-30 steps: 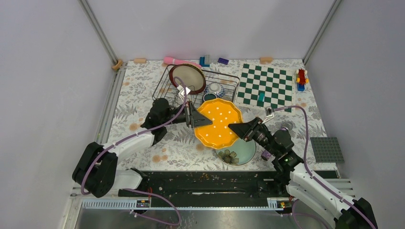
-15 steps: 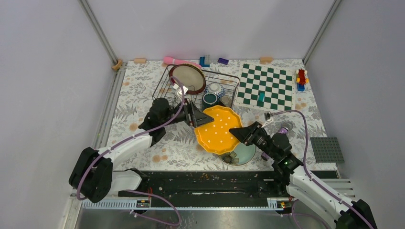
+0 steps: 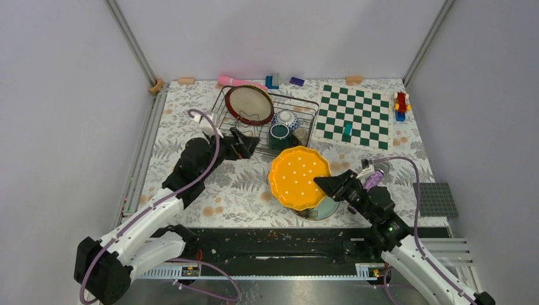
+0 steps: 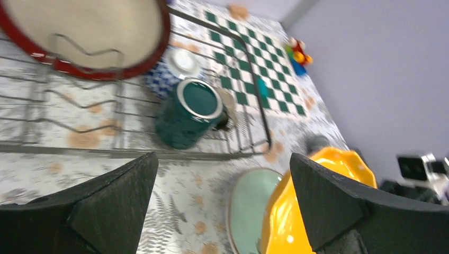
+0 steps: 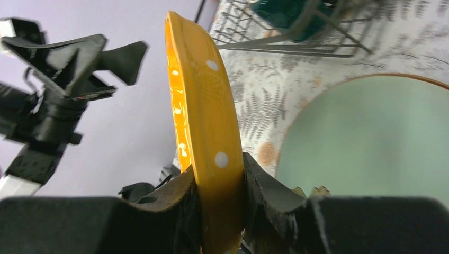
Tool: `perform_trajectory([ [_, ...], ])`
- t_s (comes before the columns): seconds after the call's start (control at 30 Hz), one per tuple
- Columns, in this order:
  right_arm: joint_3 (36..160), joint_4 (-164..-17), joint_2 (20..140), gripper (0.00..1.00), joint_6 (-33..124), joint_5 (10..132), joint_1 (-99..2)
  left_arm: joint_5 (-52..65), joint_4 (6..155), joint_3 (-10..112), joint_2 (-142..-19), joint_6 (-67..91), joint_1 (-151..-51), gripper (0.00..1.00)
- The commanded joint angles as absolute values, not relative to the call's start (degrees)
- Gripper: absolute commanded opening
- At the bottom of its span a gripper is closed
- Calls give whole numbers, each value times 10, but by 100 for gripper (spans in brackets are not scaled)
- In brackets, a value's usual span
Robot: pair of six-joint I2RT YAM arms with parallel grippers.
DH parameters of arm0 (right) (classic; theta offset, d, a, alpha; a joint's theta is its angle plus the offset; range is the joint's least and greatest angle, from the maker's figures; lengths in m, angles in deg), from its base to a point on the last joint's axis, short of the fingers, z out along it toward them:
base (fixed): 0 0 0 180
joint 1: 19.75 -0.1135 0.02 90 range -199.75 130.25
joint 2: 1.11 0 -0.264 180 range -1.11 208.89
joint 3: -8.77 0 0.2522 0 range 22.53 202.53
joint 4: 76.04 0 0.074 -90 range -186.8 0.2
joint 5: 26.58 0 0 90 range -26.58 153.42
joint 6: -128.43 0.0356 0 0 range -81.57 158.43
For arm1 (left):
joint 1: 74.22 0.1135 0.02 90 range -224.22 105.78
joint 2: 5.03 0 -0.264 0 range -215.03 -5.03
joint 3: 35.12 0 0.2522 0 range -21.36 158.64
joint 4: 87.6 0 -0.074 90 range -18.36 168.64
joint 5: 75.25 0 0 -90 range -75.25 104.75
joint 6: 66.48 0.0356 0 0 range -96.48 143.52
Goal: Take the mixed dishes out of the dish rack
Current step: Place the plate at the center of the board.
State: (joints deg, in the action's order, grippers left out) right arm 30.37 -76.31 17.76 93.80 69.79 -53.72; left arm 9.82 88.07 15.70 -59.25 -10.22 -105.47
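My right gripper (image 3: 325, 185) is shut on the rim of the yellow plate (image 3: 297, 178), which it holds tilted well above the pale green plate (image 3: 320, 209) lying on the table. In the right wrist view both pads press the yellow plate (image 5: 206, 116) on its two faces, with the green plate (image 5: 370, 137) below. My left gripper (image 3: 246, 145) stands open and empty at the front left of the dish rack (image 3: 309, 108). In the rack are the cream plate with a red rim (image 3: 249, 105), the dark green mug (image 4: 190, 114), a small patterned bowl (image 3: 286, 119) and an olive cup (image 3: 300, 135).
The green-and-white chessboard (image 3: 365, 121) lies right of the rack with a teal piece (image 3: 347, 131) on it. A purple cylinder (image 3: 374, 178) lies by my right wrist. A grey baseplate (image 3: 435, 199) is at the far right. Small toys (image 3: 235, 81) line the back edge.
My left gripper let go of the yellow plate, opened wide and drew back left toward the rack. The right gripper lowered the plate a little and brought it slightly nearer, still over the green plate.
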Motion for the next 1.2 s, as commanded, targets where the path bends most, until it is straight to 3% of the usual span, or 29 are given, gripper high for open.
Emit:
perform_trajectory([
  [0.0,332,-829,108,0,950,629,-539,311,847,142,-549,-89,-1055,99],
  [0.23,367,-1032,51,0,976,555,-539,365,859,117,-517,-91,-1056,99],
  [0.7,356,-1055,64,0,1002,542,-539,384,843,134,-544,-90,-1056,99],
  [0.83,352,-1057,73,12,1009,533,-539,385,835,140,-549,-90,-1056,99],
  [1.17,350,-1073,115,27,1009,532,-539,387,836,142,-556,-88,-1056,99],
])
